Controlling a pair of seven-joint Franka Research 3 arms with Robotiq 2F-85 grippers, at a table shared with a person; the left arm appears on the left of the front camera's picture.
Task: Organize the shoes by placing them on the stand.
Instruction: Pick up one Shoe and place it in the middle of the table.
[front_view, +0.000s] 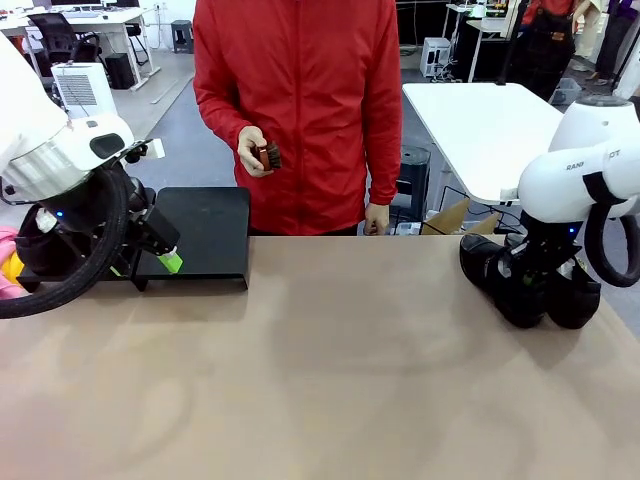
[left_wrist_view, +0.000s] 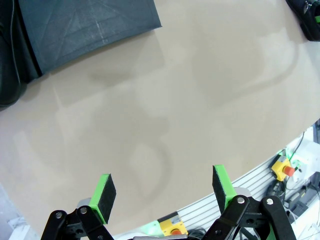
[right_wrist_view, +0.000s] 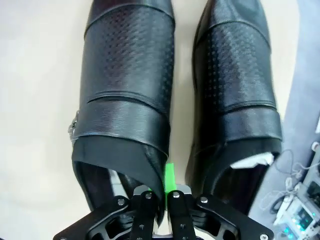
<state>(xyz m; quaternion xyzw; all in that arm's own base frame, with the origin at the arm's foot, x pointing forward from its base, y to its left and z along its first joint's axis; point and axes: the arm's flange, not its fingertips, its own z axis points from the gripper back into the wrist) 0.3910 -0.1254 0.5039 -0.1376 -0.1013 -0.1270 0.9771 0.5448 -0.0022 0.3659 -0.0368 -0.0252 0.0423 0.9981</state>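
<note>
**Front view.** The left hand (front_view: 160, 262) hung low over the table (front_view: 330, 380) at its left end, just in front of the stand (front_view: 205, 225). One green pad and a sliver of the other were visible, and I could not tell the jaw state from this angle. The stand sat at the far left edge of the table with its top shelf bare. The shoes (front_view: 490, 265) stood side by side as a pair at the far right of the table, well apart from the stand. The right hand (front_view: 533, 283) was down among them, and its fingers were hidden by the leather. A person in a red jacket (front_view: 300, 100) stood at the far side and held a small brown brush (front_view: 268, 155) at waist height.

**Left wrist view.** The left hand (left_wrist_view: 164, 192) was wide open and empty. Both green pads (left_wrist_view: 105, 192) stood well apart over bare table (left_wrist_view: 165, 100). A corner of the stand (left_wrist_view: 85, 25) lay at the upper left of the picture.

**Right wrist view.** The right hand (right_wrist_view: 165, 187) was closed, pinching the inner side wall at the heel opening of the picture-left shoe (right_wrist_view: 127, 75). A sliver of green pad (right_wrist_view: 170, 176) showed against the outside of that wall. The picture-right shoe (right_wrist_view: 240, 75) lay just beside it with toes pointing the same way. A pale insole (right_wrist_view: 252, 161) was visible in its opening. Both shoes rested on the table (right_wrist_view: 35, 75).
</note>
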